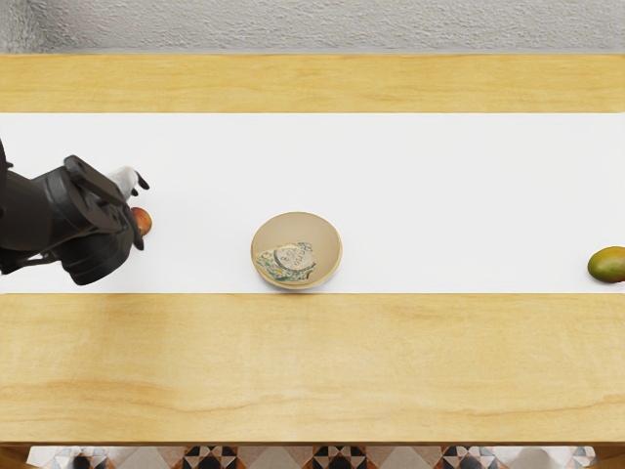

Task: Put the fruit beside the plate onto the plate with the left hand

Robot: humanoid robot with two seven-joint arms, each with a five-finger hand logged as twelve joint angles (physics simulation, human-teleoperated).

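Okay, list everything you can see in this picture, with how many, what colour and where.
table: one, light wood, fills the view
white strip: one, white, runs across the table
plate: one, beige with a greenish pattern, middle of the strip
red-orange fruit: one, left of the plate, partly hidden by the hand
green-yellow fruit: one, right edge of the picture, on the strip
left hand: one, black and white, in from the left, at the red-orange fruit; grasp unclear

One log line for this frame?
left hand: at red fruit, grip unclear | plate: no fruit yet | mango: far right | right hand: unseen
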